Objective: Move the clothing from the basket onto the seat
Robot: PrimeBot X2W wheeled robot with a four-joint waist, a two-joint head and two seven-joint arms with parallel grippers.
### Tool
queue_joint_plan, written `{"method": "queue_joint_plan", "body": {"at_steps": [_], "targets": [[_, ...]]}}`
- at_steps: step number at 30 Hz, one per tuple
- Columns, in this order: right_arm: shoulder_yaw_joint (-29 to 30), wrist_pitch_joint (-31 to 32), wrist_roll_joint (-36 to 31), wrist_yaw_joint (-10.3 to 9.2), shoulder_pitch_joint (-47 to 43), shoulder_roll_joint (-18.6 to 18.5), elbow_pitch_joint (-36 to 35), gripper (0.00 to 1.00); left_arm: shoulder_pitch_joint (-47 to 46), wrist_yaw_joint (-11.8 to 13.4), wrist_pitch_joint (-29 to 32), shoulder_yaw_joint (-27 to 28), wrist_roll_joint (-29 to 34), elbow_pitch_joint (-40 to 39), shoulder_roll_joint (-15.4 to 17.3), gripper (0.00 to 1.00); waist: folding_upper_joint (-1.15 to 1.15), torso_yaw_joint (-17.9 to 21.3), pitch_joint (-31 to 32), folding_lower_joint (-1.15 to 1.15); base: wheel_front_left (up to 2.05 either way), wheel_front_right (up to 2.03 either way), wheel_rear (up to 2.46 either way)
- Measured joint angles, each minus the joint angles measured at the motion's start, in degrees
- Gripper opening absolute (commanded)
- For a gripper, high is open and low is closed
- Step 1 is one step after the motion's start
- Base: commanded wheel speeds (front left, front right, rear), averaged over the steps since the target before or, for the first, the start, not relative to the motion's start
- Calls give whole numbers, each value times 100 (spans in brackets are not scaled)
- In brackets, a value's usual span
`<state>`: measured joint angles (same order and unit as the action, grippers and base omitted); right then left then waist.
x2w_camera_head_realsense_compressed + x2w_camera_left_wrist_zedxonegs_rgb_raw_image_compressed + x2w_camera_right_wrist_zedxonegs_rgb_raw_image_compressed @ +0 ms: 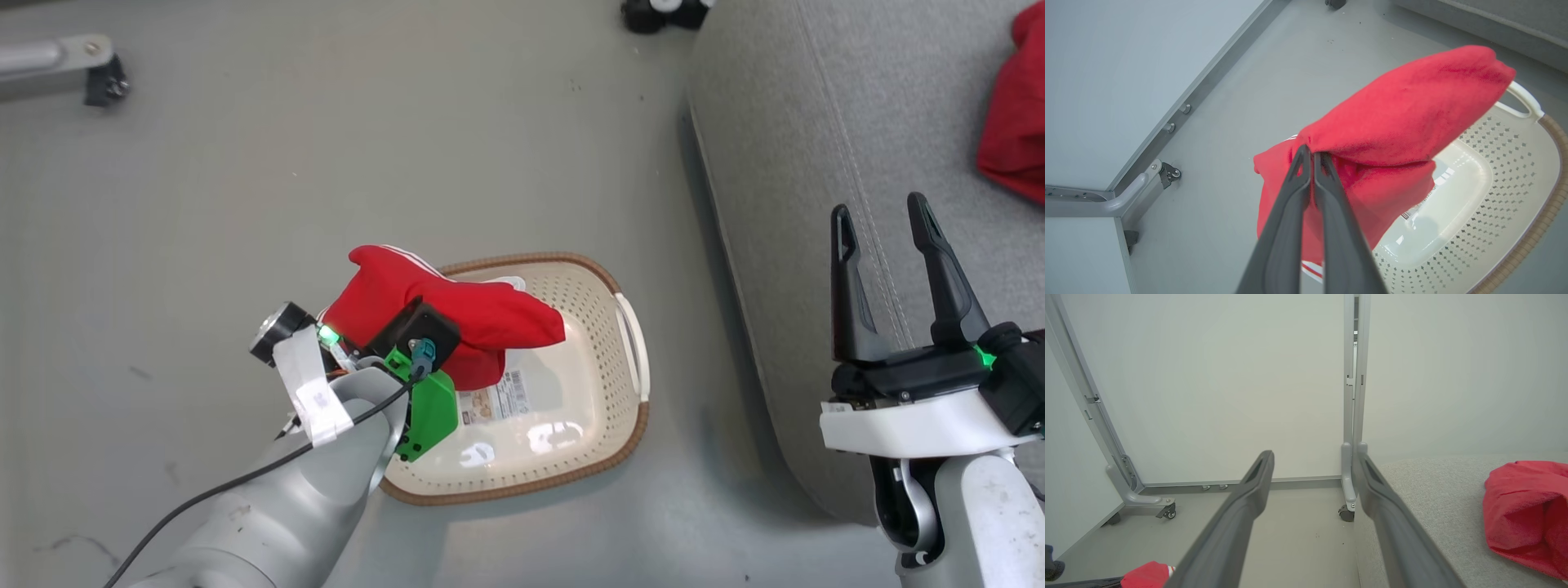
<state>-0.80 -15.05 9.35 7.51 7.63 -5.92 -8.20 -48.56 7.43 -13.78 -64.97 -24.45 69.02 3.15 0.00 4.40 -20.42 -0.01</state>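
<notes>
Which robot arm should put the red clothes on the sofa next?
Left. The left gripper is shut on the red garment, held up above the basket, so it probably just needs to carry it across to the seat. The right gripper is open and holds nothing.

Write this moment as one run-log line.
left gripper: shut on red garment, over basket | right gripper: open, empty | seat: second garment

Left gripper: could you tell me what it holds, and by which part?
The left gripper pinches a red garment at a bunched fold, above the basket.
</notes>
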Motion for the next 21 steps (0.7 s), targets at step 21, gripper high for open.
{"method": "queue_joint_plan", "body": {"at_steps": [21], "targets": [[-49, -1, -1, 0, -527, -37, 51, 100, 1394, 1162, -124, 1532, 837, -4060, 879, 0, 0, -640, 1277, 0, 0, 0, 0]]}}
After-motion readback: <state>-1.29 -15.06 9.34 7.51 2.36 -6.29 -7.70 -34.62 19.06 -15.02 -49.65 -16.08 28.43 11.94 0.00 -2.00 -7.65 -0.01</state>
